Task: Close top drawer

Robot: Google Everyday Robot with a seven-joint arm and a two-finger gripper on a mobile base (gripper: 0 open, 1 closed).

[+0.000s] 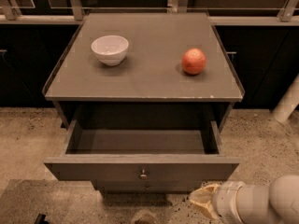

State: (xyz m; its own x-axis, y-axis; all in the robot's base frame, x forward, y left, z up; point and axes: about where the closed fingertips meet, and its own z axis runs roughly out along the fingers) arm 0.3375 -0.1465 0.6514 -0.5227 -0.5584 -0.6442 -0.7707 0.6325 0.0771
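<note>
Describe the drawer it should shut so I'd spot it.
Find the grey cabinet bearing a white bowl and a red fruit. The top drawer lies just under that surface, with the gripper near its right front corner. It alone stands pulled out, empty.

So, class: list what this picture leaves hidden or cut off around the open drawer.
Camera view: the top drawer's front hides part of the lower drawer.
Camera view: the pincer, bottom right below that front; frame edge cuts its arm.
The tabletop shadows the drawer's rear.

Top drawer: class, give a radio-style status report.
Gripper low right, just below the top drawer front. Drawer pulled out. Bowl, fruit on cabinet top, out of its path.
</note>
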